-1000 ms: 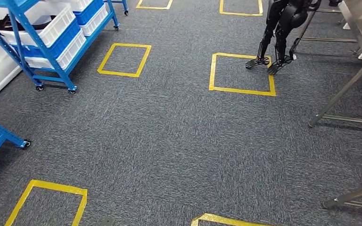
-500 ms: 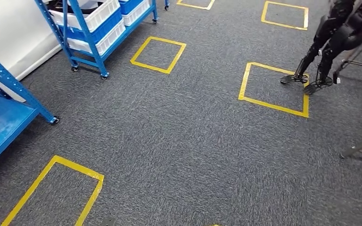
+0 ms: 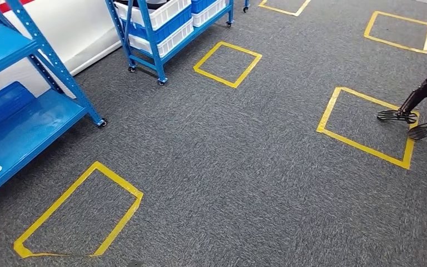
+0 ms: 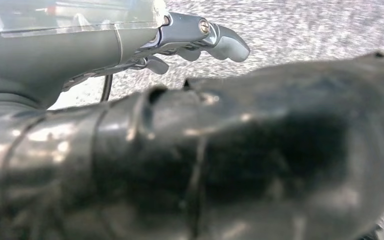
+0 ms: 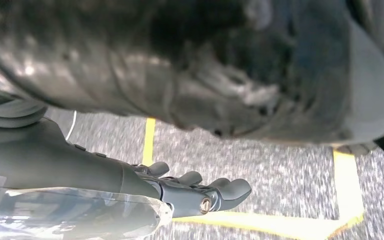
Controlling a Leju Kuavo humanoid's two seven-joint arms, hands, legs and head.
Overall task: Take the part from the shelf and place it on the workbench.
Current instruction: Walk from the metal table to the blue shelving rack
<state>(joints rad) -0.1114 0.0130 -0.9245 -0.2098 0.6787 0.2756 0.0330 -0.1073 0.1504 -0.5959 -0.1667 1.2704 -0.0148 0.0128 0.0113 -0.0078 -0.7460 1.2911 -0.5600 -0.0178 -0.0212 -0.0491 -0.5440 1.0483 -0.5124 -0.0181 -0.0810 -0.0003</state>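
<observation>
Head view, floor survey: grey carpet [image 3: 228, 167] with yellow tape squares [image 3: 78, 214]. Blue shelf rack [image 3: 30, 111] stood near left; wheeled rack with white bins [image 3: 161, 22] far left, where the part presumably lay, itself not discernible. Left hand [image 4: 200, 37] hung on the nearer side, right hand [image 5: 205, 192] likewise hanging; both empty, fingers loosely curled and slightly apart.
</observation>
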